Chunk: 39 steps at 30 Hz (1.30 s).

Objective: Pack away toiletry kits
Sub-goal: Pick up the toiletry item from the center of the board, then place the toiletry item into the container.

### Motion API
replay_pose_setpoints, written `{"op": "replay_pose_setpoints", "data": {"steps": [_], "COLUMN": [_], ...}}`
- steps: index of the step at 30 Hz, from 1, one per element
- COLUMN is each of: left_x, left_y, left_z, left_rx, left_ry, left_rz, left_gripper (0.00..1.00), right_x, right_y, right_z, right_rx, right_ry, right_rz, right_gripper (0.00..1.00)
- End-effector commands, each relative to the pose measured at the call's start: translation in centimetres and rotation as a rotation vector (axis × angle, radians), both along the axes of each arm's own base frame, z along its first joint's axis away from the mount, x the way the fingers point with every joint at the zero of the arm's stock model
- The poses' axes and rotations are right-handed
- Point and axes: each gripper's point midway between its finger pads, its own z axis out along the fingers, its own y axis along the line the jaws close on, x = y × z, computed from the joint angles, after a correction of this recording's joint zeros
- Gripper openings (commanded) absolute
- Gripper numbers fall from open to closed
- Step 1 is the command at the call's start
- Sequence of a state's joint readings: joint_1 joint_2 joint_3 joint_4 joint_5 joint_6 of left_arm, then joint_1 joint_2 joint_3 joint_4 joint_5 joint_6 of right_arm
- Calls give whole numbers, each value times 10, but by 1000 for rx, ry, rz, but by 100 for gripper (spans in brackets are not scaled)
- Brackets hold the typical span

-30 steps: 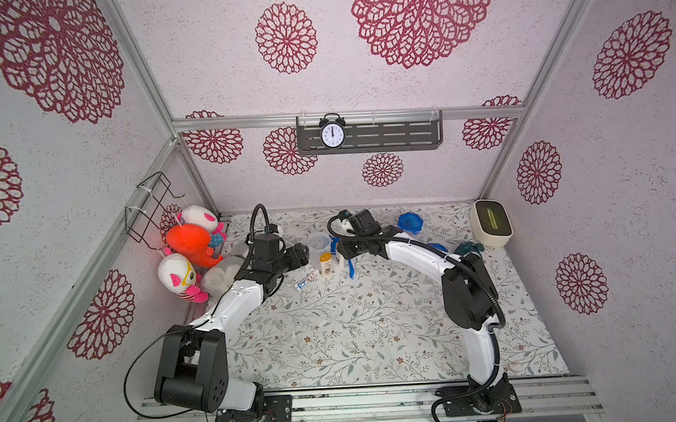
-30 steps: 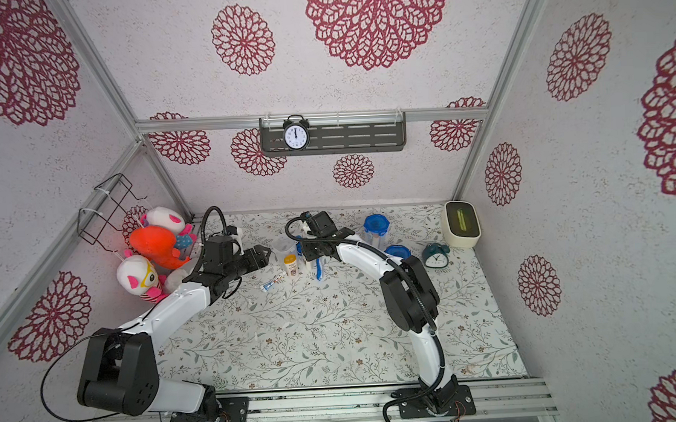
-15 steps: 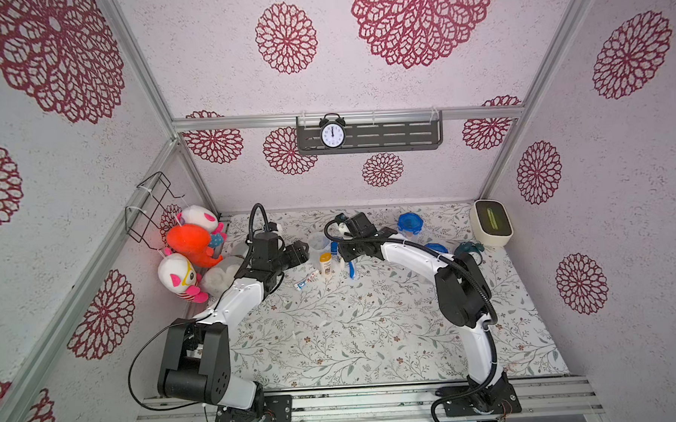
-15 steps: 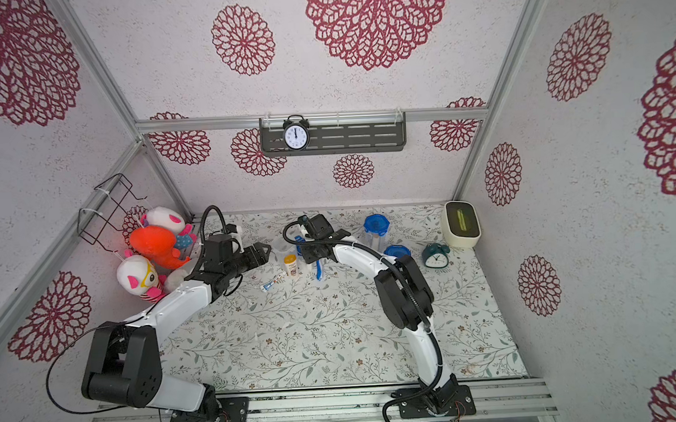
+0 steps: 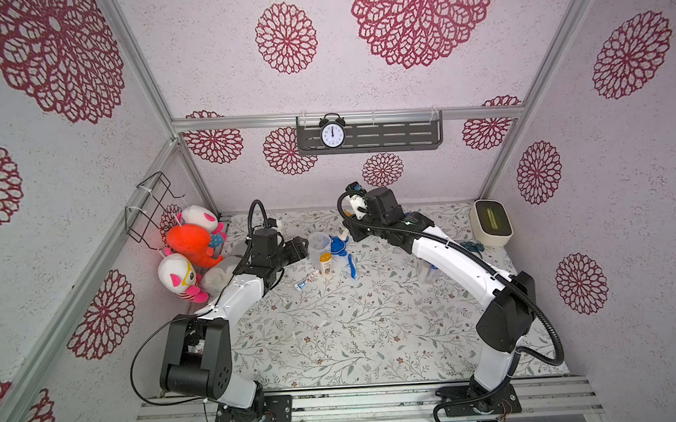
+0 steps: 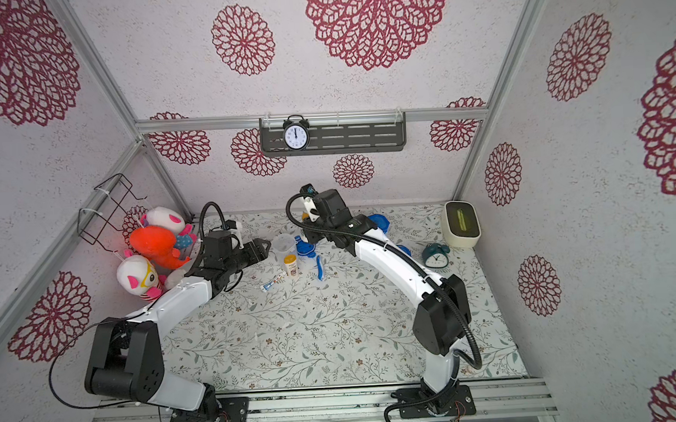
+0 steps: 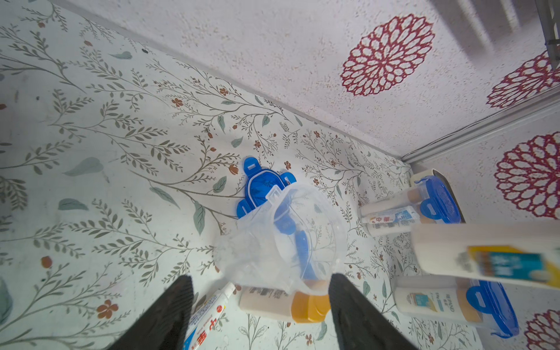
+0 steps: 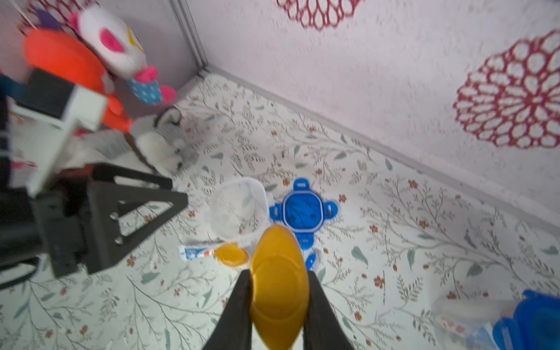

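Right pincer point(image 8: 278, 274) is clamped on a bottle point(image 8: 277, 306). The jar point(image 5: 317, 242) is just left of it in both top views. Left pincer point(image 7: 260, 277) is open and empty.

Both top views look down from high above the front edge onto the whole floral-patterned table point(image 5: 334, 337), facing the pale back wall point(image 5: 464, 175). The wrist cameras sit close above the table, looking past the left hand point(image 7: 260, 280) and right hand point(image 8: 278, 272); both show the clear plastic jar point(image 7: 281, 242) and blue four-tab lid point(image 8: 303, 209).
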<state>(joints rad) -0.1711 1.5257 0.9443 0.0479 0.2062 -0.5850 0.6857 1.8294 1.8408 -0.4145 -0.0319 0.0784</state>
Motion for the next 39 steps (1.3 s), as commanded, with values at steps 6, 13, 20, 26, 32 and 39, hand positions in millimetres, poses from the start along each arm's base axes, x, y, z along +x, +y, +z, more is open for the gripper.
{"op": "replay_pose_setpoints", "data": {"steps": [6,13,20,26,32,39], "left_x": [8,8,6,5,4,4], "left_y": [4,8,10,9,11,13], "left_z": [8,8,5,3,3,2], "left_rx": [-13,-19,-31,-42,-41,-47], "left_ry": [-41,-40,-30,-21,-20,-15], "left_rz": [-6,-5,-8,-18,-15,-10], "left_gripper": [73,73,72,72,72,72], "right_x": [15,19,26,31,36,34], "right_y": [52,74,87,101,104,103], "right_z": [7,-24,-72,-107,-122,-104], "right_rx": [48,11,-72,-157,-164,-140], "right_ry": [-28,17,38,1,7,-14], "right_rz": [142,179,186,213,208,202], "right_gripper": [19,19,20,23,30,45]}}
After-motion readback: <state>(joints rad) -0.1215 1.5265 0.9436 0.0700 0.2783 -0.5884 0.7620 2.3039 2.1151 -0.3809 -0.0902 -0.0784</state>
